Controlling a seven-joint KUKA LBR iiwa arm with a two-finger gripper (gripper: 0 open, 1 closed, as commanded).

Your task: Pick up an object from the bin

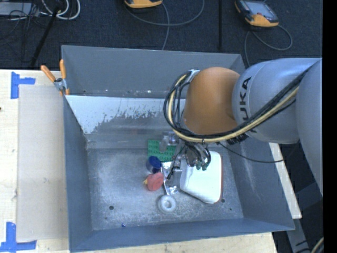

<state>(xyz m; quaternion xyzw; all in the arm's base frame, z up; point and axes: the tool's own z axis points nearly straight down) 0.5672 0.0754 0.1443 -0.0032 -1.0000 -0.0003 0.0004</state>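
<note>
Down in the middle of the bin (105,194), the gripper (170,179) is hanging low under the arm's orange cover (210,99), with cables looping round it. Whether it is open or closed I cannot tell, and nothing is showing in its grasp.

Everything is turning on what is lying closest. A small reddish lump (154,181) is sitting just beside it on the left. A white ring (168,204) is lying flat just on its near side. A big white rounded slab (204,183) is crowding in on the right, its long axis running far to near. On the far-left side, a blue piece (154,163) and a green block (159,147) are huddling together.

The lump is looking matte and soft-edged, the ring hard and smooth. The slab is looking glossy and probably too wide to grip. I am judging the lump the nearest candidate, calling for a slight shift left.
</note>
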